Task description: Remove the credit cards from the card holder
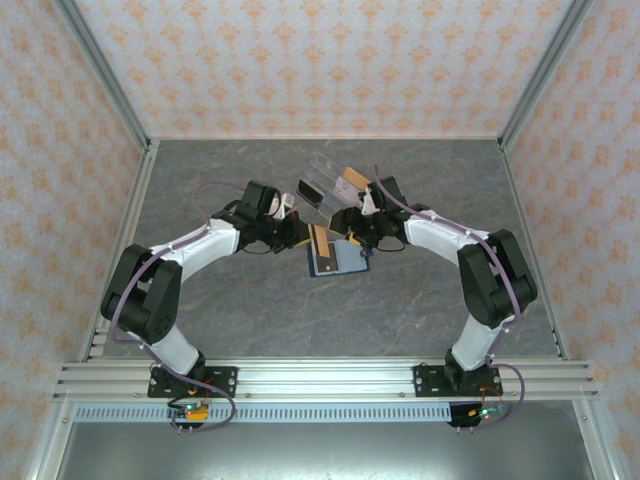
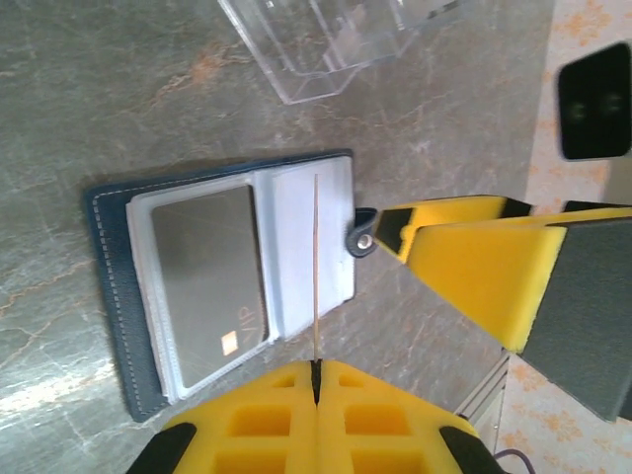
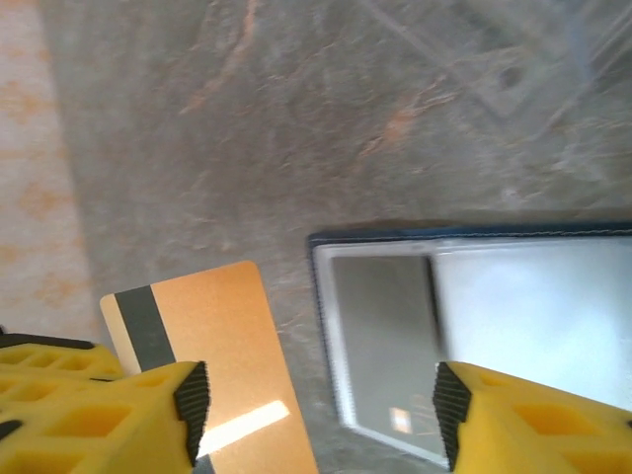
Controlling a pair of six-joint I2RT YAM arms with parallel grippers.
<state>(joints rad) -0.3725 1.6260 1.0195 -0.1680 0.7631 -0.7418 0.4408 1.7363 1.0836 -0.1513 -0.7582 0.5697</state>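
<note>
Over on the left, the left gripper (image 1: 301,234) has its yellow foam jaws pressed tight together on a thin orange-tan plastic card (image 2: 315,267). The left wrist view catches that card edge-on as a fine line rising from between the fingertips. From the right wrist view the same card shows its flat face and a black magnetic stripe.

Moving to the middle, the small navy-blue book-style card holder (image 1: 340,264) lies open and flat on the grey marbled table (image 1: 230,310), just ahead of the left jaws. A grey-brown card (image 2: 202,276) sits tucked in its pale grey-blue pocket. The held card stands over the holder's side with the grey-brown card; whether its far edge touches the pocket, I cannot tell. The small clasp tab (image 2: 360,239) pokes out from the holder's edge, just beside a yellow finger of the other arm.

On the right, the right gripper (image 3: 321,415) hangs above the holder with its jaws well apart and nothing between them: the orange-tan card is by one fingertip, the holder's edge by the other.

Behind both grippers, a clear acrylic box (image 1: 330,172) stands on the table, a dark card (image 1: 312,193) and a tan one (image 1: 352,180) at it.
</note>
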